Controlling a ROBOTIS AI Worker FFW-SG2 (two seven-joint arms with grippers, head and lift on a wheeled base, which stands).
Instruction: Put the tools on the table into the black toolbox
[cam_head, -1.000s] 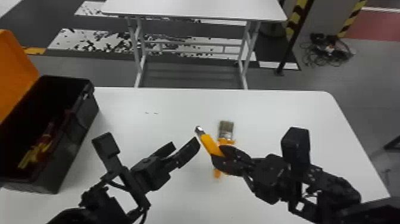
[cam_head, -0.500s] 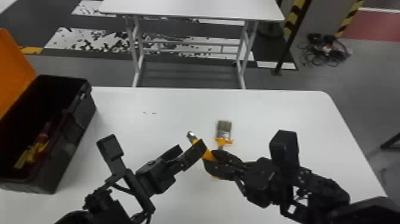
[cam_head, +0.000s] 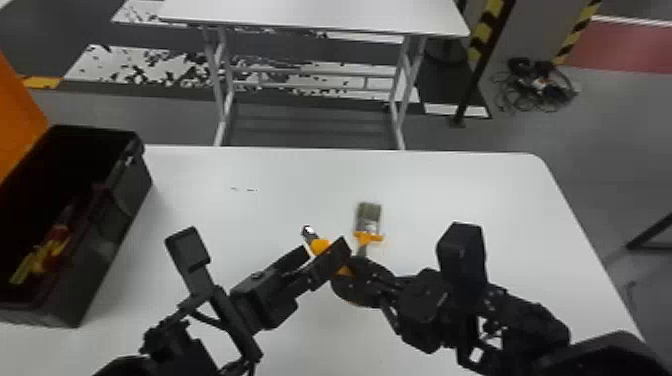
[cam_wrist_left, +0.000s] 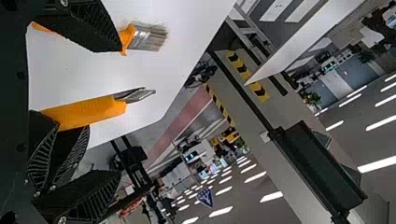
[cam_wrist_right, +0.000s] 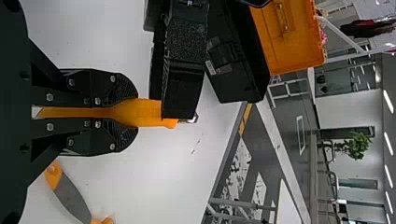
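1. Black toolbox (cam_head: 117, 235) at 9 o'clock from cutter: lid up; red-and-yellow items (cam_head: 50, 247) inside, probably tools.
2. Orange cutter (cam_head: 319, 245): metal tip towards 10–11 o'clock, long axis towards 4–5.
3. Right gripper (cam_head: 345, 275) clenched on cutter; left gripper (cam_head: 326, 249) spread around it.

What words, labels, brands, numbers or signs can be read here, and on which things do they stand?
No text can be read.
Pale label on the black toolbox: too small to read.
Blue triangular sign in the background: its white marks are too small to read.

Far wht tbl (cam_head: 320, 15) stands L of cable pile (cam_head: 547, 90) on flr (cam_head: 620, 125).
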